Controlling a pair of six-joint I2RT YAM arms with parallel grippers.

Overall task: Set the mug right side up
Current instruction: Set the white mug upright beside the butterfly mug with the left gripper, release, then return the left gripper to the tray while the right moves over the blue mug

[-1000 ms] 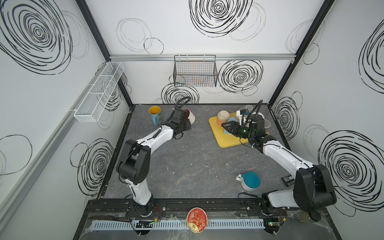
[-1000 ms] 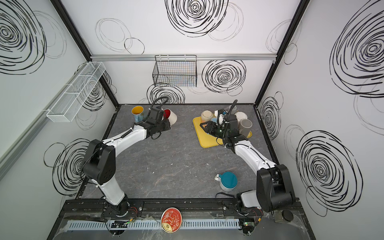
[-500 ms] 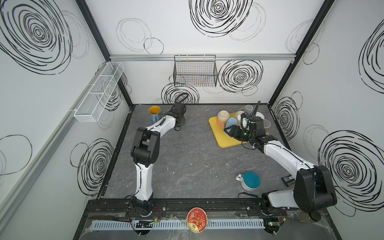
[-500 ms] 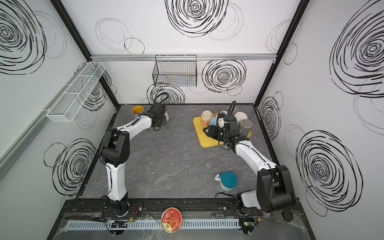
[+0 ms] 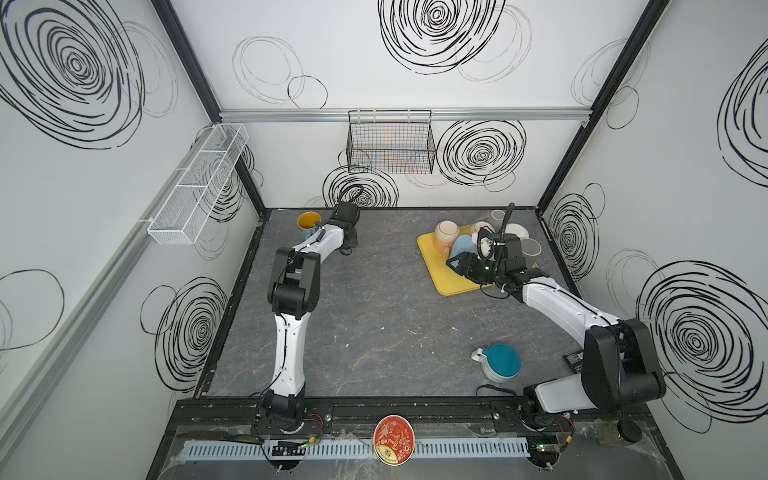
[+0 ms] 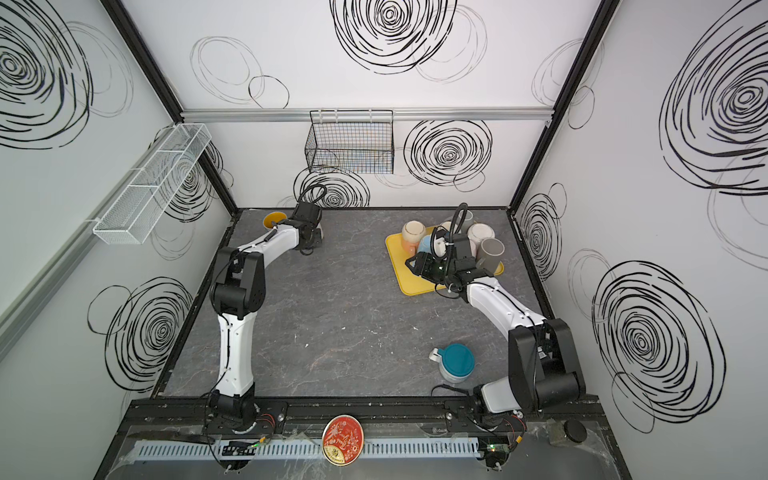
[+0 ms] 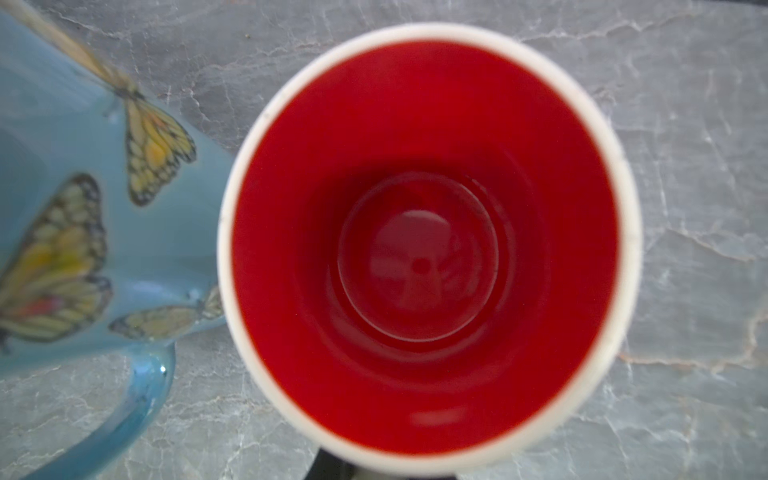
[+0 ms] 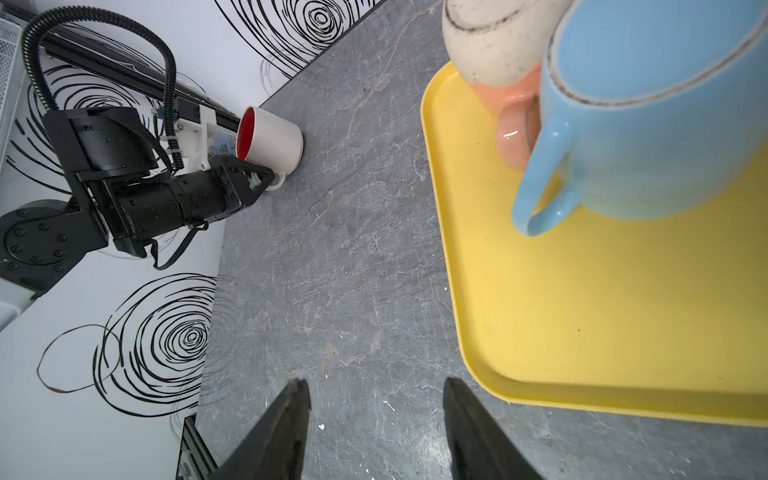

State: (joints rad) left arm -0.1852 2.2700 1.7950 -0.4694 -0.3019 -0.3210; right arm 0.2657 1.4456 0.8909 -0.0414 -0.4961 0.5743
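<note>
— Where is the mug?

— The white ceramic mug with a red inside (image 7: 424,249) is mouth up at about 11 o'clock on the dark grey, stone-veined surface (image 5: 374,316). It is just beside a glossy blue mug printed with butterflies (image 7: 83,216). Whether its base rests on the surface or hangs just clear cannot be told.

— Do the top views show that?

— Hardly. In both top views the left arm's wrist covers the white mug, and only the blue mug's yellow inside shows. The left wrist view looks straight down into the red inside. The right wrist view catches the mug (image 8: 272,139) from the side.

— And the jaws?

— The left gripper (image 8: 265,178) has its jaws closed on the mug's handle, which only the right wrist view shows. The right gripper (image 8: 374,386) holds its jaws apart with nothing between them. It hovers at the edge of a yellow plastic tray (image 8: 582,332) at 2 o'clock.

— What is on the tray?

— A pale blue mug (image 8: 648,124) stands bottom up, touching a cream-and-peach mug (image 8: 494,45). The top views add more cups behind them.

— The room?

— White walls (image 5: 540,62) scribbled with black swirls. A black wire basket (image 5: 390,145) hangs at 12 o'clock and a white mesh shelf (image 5: 199,183) at 10. A white vessel with a teal top (image 5: 500,361) stands at 4 o'clock.
</note>
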